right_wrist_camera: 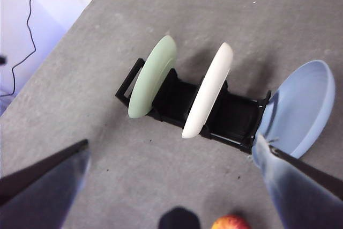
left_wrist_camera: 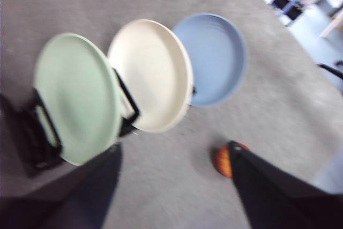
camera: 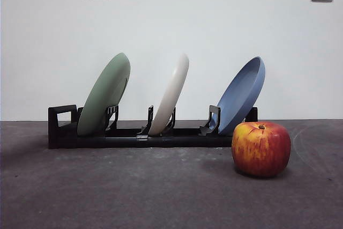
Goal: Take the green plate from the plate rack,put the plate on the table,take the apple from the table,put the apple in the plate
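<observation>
1. Rack [camera: 134, 138] standing on the table [camera: 134, 197], handle at the left end.
2. Green plate [camera: 104, 96] leaning in the leftmost slot, next to the handle.
3. White plate [camera: 170, 94] in the middle, blue plate [camera: 242, 95] at the right end.
4. Apple [camera: 261, 148] on the table, just in front of the blue plate.
5. Left gripper [left_wrist_camera: 166, 186] and right gripper [right_wrist_camera: 177, 175] both spread wide, holding nothing, well above the table.

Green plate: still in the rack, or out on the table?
In the rack: the green plate leans in the plate rack's handle-end slot, neither gripper touching.
</observation>
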Robot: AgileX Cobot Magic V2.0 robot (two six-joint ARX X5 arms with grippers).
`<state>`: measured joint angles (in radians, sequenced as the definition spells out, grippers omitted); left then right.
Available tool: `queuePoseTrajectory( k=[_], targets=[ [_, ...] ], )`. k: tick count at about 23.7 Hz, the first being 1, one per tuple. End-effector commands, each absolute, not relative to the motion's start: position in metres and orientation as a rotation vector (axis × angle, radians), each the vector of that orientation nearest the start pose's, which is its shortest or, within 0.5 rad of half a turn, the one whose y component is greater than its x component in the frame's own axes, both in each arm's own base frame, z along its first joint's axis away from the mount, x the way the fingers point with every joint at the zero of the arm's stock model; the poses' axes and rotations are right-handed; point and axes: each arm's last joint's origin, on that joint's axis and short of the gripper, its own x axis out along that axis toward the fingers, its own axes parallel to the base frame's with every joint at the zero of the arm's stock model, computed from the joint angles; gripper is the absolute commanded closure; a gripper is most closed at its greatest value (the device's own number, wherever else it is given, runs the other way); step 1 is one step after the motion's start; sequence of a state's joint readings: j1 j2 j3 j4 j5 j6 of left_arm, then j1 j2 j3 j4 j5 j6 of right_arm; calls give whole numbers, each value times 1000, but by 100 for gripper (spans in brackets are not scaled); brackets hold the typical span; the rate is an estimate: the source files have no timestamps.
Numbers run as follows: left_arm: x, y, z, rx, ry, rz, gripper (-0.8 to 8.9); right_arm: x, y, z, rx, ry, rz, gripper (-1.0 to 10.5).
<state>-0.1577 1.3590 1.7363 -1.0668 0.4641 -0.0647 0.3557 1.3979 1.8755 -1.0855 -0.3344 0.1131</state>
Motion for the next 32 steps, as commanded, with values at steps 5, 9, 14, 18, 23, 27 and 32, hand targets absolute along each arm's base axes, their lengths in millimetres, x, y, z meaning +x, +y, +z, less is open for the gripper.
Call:
queuePoseTrajectory(
  k=[5,9,14,18,23,27,32],
  targets=[
    [278,-69,443,-154,730,-514,366,230,102,473,69,663,633,344],
    [306,-85,444,-120,746,-490,374,232,103,470,60,674,611,344],
    [355,-114,425,-56,824,-426,374,231,102,469,50,691,583,348],
    [384,-129,382,-13,957,-384,374,231,101,467,38,711,551,348],
    [408,-137,341,-2,1068,-371,375,231,101,467,31,708,531,348],
    [414,-141,329,9,1092,-363,375,231,100,467,30,707,527,348],
    [416,-143,327,18,1080,-358,513,231,100,467,25,705,512,348]
  ],
)
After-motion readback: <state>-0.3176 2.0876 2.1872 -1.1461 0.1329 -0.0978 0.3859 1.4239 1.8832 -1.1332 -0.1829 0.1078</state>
